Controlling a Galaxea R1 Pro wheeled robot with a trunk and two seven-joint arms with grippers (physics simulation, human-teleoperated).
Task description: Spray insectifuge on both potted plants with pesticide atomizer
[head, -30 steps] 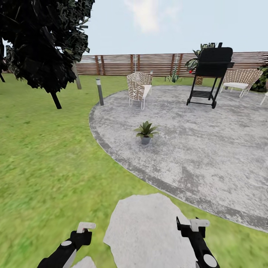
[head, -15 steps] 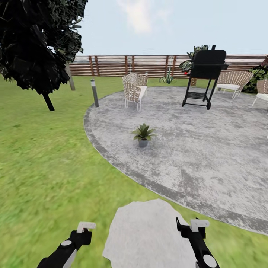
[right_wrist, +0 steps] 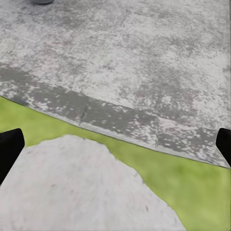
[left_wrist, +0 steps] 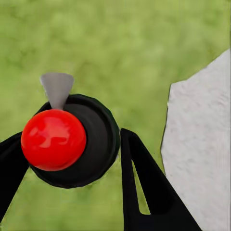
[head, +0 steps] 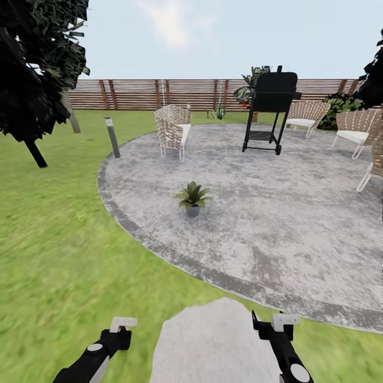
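One potted plant [head: 192,197], a small green rosette in a grey pot, stands on the round stone patio [head: 266,213] well ahead of me in the garden. In the left wrist view my left gripper [left_wrist: 67,139] is shut on the pesticide atomizer [left_wrist: 91,144], seen end-on as a dark round body with a red cap and a grey nozzle. In the head view the left gripper [head: 118,332] hangs low over the grass. My right gripper [head: 268,324] is open and holds nothing, and its fingertips [right_wrist: 9,149] show at the edges of the right wrist view over a stepping stone.
A pale stepping stone [head: 213,346] lies just before me, with lawn on either side. On the patio stand a black grill [head: 268,106] and wicker chairs [head: 172,127] [head: 355,127]. A short lamp post [head: 112,135] and a dark tree [head: 32,64] are at the left, before a slatted fence [head: 159,94].
The view has swung to the right: plant, grill and chairs sit further left in the picture and more chairs show at the right. Both arms keep their pose.
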